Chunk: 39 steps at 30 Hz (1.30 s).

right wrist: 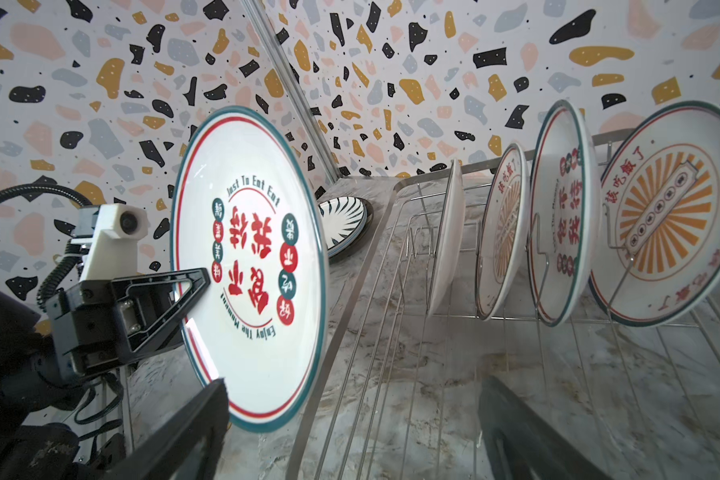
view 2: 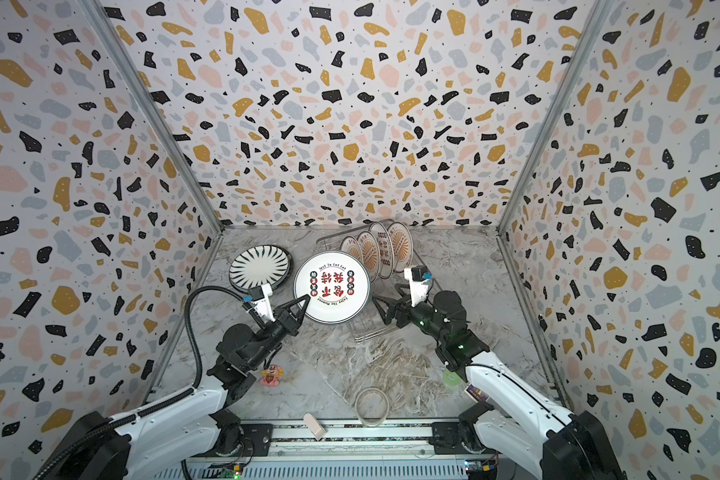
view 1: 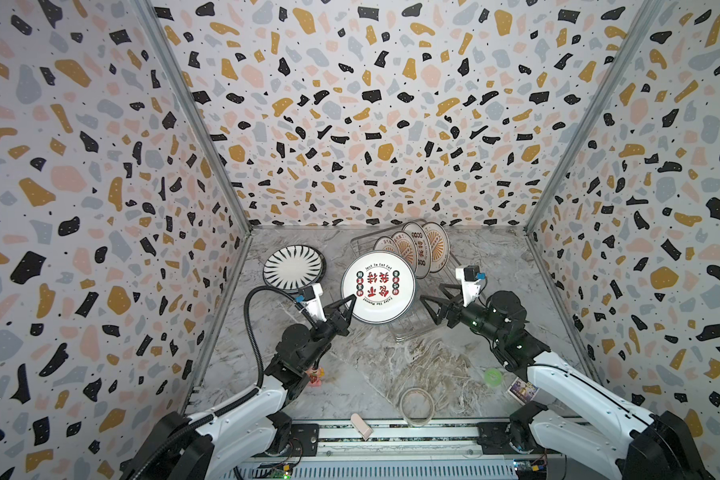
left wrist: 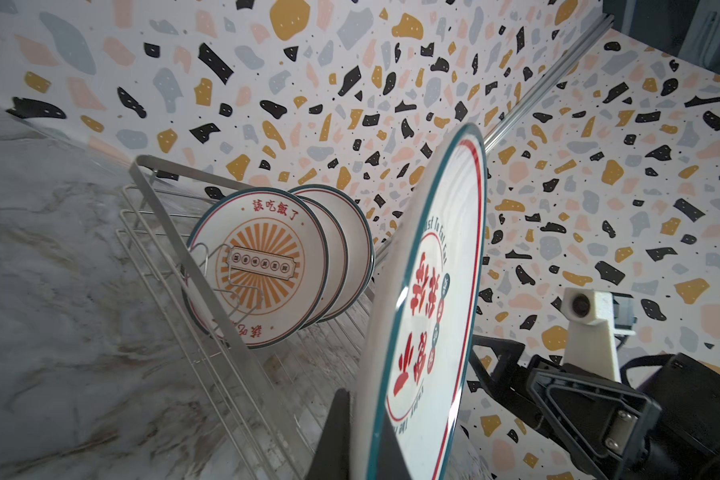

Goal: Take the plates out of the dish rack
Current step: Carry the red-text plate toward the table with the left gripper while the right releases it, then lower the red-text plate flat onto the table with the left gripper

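While left jaws clamp character plate (view 1: 378, 286), right jaws gape; marbled tabletop (view 1: 350, 374), terrazzo-print walls (view 1: 350, 104) three sides.

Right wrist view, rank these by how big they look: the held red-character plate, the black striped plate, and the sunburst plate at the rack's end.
1. Held red-character plate, largest, but nearest the camera.
2. Orange sunburst plate, cropped by the frame, so unsure.
3. Black striped plate, smallest, farther away, partly hidden.
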Motion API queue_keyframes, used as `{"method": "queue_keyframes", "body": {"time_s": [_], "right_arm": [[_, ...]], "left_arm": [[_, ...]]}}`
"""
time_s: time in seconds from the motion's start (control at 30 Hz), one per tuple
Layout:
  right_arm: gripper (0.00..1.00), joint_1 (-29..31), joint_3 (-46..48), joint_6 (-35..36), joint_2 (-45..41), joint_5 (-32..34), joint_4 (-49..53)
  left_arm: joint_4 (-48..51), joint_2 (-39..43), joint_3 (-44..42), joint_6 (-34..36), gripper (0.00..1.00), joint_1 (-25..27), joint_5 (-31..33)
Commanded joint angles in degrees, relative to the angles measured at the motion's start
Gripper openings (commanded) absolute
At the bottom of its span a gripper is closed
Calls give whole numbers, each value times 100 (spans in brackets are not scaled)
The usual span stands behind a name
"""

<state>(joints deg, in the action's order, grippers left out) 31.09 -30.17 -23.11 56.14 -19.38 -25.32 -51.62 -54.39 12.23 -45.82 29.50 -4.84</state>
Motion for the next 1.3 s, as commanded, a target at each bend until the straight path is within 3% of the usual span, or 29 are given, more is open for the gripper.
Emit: {"method": "queue_keyframes", "body": {"time_s": [0.0, 0.27, 0.6, 1.27], "right_arm": [[97, 236, -253, 307, -134, 338, -175], [99, 1001, -733, 904, 483, 1300, -107], [99, 1503, -1477, 1424, 1427, 1237, -38], [99, 2228, -2561, 1753, 2911, 1463, 341]], "left_arm": [[-203, 321, -55, 1, 0, -310, 71], [-101, 766, -400, -348, 0, -1072, -261], [524, 1420, -944, -946, 0, -1700, 201], [1645, 1088, -1053, -2168, 0, -1904, 302]]}}
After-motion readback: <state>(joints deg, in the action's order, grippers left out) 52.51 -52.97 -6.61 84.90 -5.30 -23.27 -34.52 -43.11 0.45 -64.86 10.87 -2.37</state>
